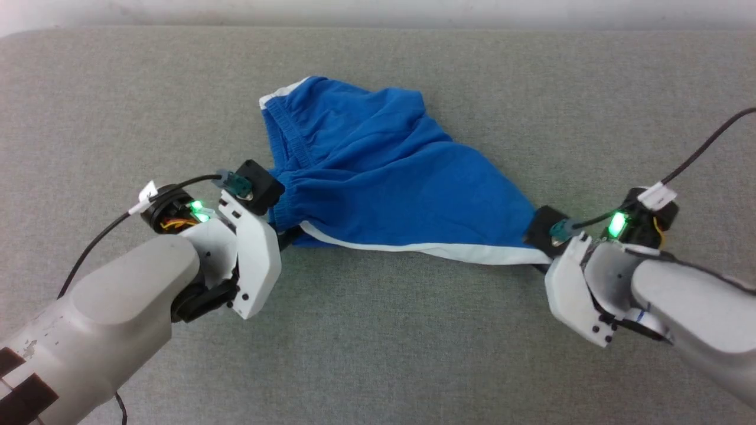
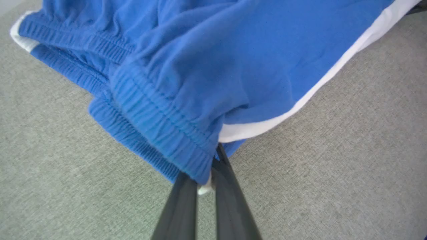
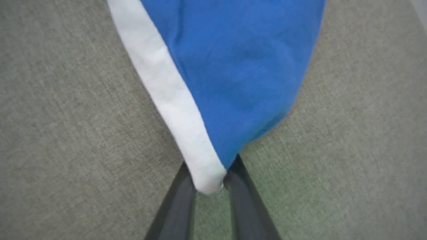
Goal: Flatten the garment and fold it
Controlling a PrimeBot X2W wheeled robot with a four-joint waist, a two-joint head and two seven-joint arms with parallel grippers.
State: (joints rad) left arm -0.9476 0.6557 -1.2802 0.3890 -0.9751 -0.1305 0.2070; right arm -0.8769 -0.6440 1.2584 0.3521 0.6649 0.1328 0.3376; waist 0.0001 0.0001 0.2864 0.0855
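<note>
The blue shorts lie stretched between my two grippers on the grey cloth surface, with the white trim along the near edge and the far waistband corner resting on the surface. My left gripper is shut on the gathered waistband at the garment's left end; its fingers pinch the blue and white hem. My right gripper is closing on the white-trimmed corner at the right end, with the fingertips around that tip. The fabric is bunched and wrinkled in the middle.
A grey woven surface spreads under and around the garment. Its far edge meets a pale wall at the top. Black cables trail from both wrists.
</note>
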